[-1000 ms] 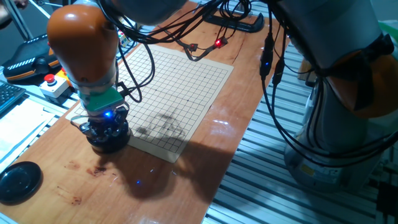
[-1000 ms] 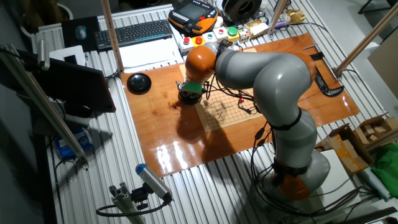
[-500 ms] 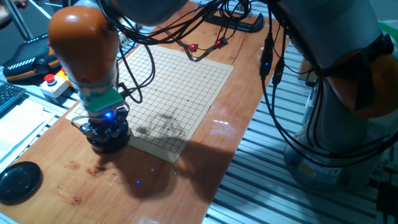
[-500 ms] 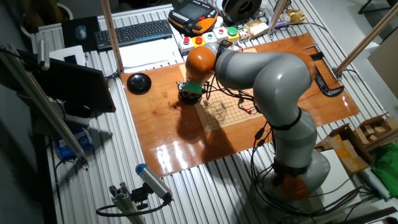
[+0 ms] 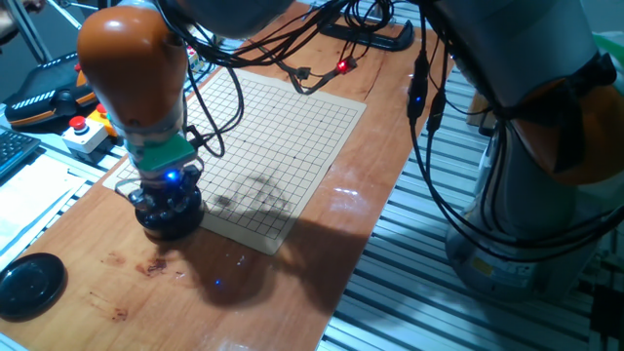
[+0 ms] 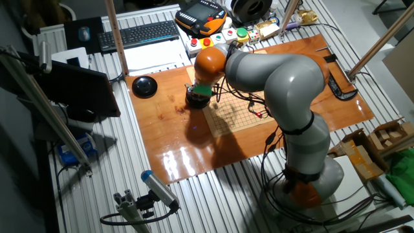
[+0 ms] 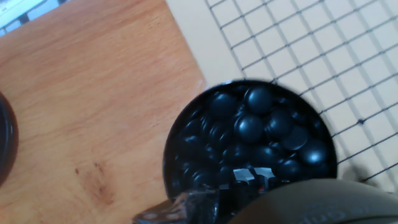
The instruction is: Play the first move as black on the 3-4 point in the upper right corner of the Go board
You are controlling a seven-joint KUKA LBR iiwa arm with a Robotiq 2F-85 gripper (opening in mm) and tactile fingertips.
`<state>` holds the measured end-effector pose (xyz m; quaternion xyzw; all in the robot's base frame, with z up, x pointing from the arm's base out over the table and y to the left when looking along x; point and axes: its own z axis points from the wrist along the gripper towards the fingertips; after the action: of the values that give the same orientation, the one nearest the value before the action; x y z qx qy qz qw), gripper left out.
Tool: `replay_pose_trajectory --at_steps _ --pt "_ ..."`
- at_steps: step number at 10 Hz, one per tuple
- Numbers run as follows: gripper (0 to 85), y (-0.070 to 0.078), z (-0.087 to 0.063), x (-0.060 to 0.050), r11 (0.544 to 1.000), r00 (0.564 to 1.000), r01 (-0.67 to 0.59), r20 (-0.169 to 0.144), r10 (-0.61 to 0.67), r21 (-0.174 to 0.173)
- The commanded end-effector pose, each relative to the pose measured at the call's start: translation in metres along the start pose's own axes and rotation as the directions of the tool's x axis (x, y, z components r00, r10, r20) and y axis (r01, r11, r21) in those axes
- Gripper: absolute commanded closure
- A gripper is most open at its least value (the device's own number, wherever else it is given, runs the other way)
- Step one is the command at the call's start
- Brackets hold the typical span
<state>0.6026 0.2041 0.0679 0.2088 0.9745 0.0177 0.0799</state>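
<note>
In the hand view, closest to the lens, the gripper shows only as dark, blurred metal low in the frame, and how far the fingers stand apart, or whether a stone sits between them, cannot be told from any view. Directly beneath them lies the bowl of black stones, full to a heap, so the stone to be taken lies straight down along the fingers, with no sideways reach needed (the stones are round, so no long axis matters for the grasp). No single stone is yet singled out as the black one to be played; it is presumably one of the heap. The bowl's far rim overlaps the edge of the Go board, whose grid runs away from the bowl toward the top right of this view. One fixed view shows what the hand camera cannot: the gripper lowered into the bowl midway along the board's near edge, the board bare of stones, and a separate black lid further out on the table from the bowl. The other fixed view confirms the arm bent over the bowl, too small for detail. The 3-4 point is an unmarked crossing I cannot pick out.
</note>
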Motion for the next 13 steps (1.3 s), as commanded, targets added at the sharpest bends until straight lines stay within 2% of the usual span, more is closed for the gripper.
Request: replay_pose_trajectory --at_steps 1,4,13 --pt "77.3 -0.004 -0.003 -0.004 1.0 1.0 0.009 -0.003 -0.009 0.004" --pt "84.3 -0.007 -0.004 -0.006 1.0 1.0 0.013 -0.014 -0.013 0.004" --pt "84.3 -0.011 -0.021 -0.002 1.0 0.999 0.007 -0.034 -0.007 0.006"
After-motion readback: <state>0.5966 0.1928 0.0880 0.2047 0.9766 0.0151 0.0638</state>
